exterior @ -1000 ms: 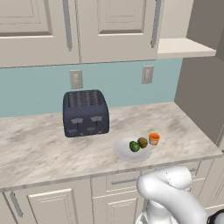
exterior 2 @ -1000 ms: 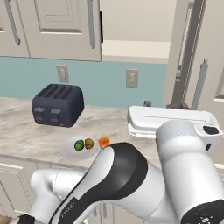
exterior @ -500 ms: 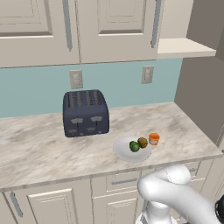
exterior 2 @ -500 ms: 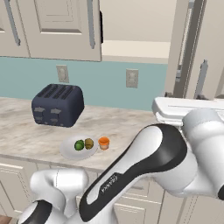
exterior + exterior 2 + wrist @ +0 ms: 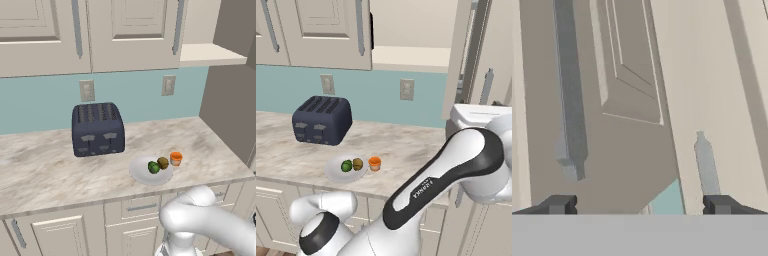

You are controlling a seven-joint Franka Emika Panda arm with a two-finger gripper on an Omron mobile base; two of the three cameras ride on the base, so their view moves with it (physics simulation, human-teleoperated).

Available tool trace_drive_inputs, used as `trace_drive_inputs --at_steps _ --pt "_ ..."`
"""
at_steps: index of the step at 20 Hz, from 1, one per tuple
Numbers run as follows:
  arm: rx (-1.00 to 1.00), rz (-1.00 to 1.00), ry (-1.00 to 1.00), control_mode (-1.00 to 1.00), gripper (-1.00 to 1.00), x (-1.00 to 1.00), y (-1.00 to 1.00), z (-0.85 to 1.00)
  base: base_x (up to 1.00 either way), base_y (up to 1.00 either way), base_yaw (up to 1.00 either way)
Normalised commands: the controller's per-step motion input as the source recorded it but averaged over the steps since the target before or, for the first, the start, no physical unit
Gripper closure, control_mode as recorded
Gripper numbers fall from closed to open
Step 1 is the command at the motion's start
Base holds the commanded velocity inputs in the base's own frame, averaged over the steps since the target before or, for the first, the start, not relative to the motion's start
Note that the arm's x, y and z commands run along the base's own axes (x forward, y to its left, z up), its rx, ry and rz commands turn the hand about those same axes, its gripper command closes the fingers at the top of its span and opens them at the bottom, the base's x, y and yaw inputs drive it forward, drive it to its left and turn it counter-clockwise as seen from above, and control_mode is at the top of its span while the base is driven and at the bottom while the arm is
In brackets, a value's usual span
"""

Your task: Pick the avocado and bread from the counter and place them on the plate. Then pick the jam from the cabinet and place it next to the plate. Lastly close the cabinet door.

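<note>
Two foods lie on the plain white round plate [image 5: 145,174], with the jar beside it.
From the left base view you see the glossy green avocado [image 5: 153,167] and brown bread lump [image 5: 163,162] on that plate, the small orange jam jar [image 5: 175,158] just right of it, and the dark blue toaster [image 5: 97,129] behind. In the right base view the plate [image 5: 336,171] sits on the beige marble counter [image 5: 406,150]. In the hand view your gripper [image 5: 640,204] is spread wide, empty, before a cream panelled cabinet door [image 5: 627,75] with a grey bar handle [image 5: 569,90].

A pale teal backsplash wall [image 5: 45,107] carries two outlets [image 5: 87,90] behind a dark toaster [image 5: 97,129].
</note>
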Motion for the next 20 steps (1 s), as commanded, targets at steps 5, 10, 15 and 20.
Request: trace_drive_inputs --at_steps 5,10,15,20 --pt "0.03 0.08 -0.03 -1.00 -1.00 0.38 -0.26 -0.02 0.00 0.00 0.00" --pt "0.03 0.04 -0.09 -1.00 -1.00 0.28 0.01 0.00 0.00 0.00 0.00" --pt "0.05 0.00 -0.09 -1.00 -1.00 0.20 0.33 -0.09 0.00 0.00 0.00" --pt "0.02 0.00 -0.05 -1.00 -1.00 0.20 0.64 -0.20 0.00 0.00 0.00"
